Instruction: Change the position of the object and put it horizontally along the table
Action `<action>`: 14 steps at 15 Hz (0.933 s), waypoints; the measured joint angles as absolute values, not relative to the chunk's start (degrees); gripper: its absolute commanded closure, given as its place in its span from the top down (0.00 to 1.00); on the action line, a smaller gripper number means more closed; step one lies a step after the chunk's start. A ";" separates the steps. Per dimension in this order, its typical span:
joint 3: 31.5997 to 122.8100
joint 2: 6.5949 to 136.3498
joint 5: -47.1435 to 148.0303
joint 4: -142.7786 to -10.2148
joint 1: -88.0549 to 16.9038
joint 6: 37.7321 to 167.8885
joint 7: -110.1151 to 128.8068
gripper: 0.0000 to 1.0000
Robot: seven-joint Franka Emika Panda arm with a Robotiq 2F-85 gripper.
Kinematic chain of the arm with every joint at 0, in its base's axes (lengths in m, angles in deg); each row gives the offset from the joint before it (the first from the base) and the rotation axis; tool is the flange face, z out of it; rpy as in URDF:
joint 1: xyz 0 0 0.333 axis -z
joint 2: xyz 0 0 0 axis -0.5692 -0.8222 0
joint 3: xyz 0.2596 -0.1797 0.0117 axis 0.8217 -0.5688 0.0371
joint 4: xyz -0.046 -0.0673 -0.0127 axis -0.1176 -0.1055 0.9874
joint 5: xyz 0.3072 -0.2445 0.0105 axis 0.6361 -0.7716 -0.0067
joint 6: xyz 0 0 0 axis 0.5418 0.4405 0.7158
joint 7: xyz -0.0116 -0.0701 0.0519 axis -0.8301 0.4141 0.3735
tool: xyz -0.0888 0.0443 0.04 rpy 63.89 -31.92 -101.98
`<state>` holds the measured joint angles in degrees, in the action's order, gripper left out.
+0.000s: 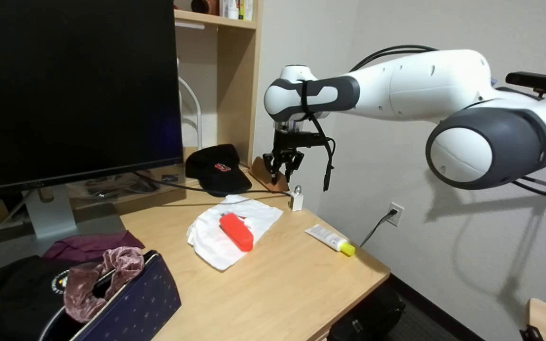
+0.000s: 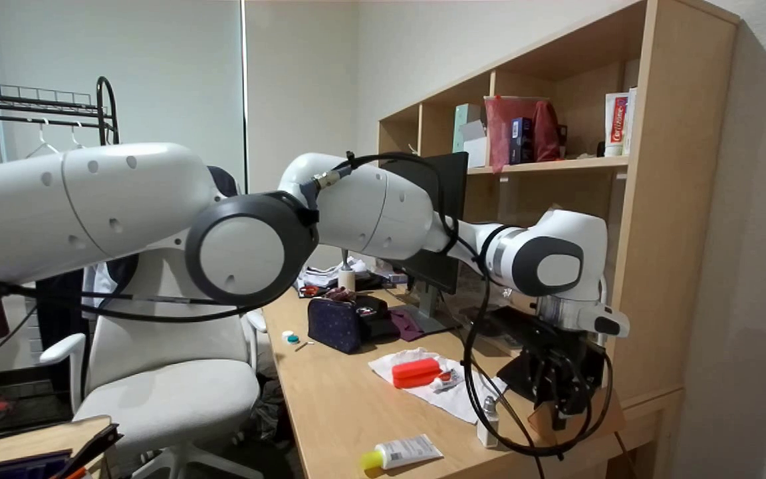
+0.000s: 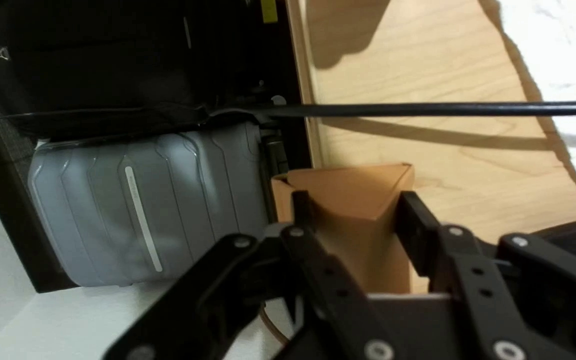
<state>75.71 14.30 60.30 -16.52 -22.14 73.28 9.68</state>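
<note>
Desk (image 1: 263,293): one
Red case (image 1: 237,232): one
Tube (image 1: 326,237): one
Bottle (image 1: 296,201): one
Gripper (image 3: 356,201): one, fingers apart; contact unclear
Brown box (image 3: 363,220): one, at the side edge near the desk's back corner, between the fingertips in the wrist view

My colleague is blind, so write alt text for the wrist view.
A gripper, fingers apart, with a brown box visible between them, at the edge of the wooden table. A black cable crosses the picture; a gray suitcase shows at left.
</note>
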 measured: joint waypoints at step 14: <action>76.03 18.84 60.90 -14.04 -23.89 73.14 9.63 0.70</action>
<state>76.03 18.84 60.90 -14.04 -23.89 73.14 9.63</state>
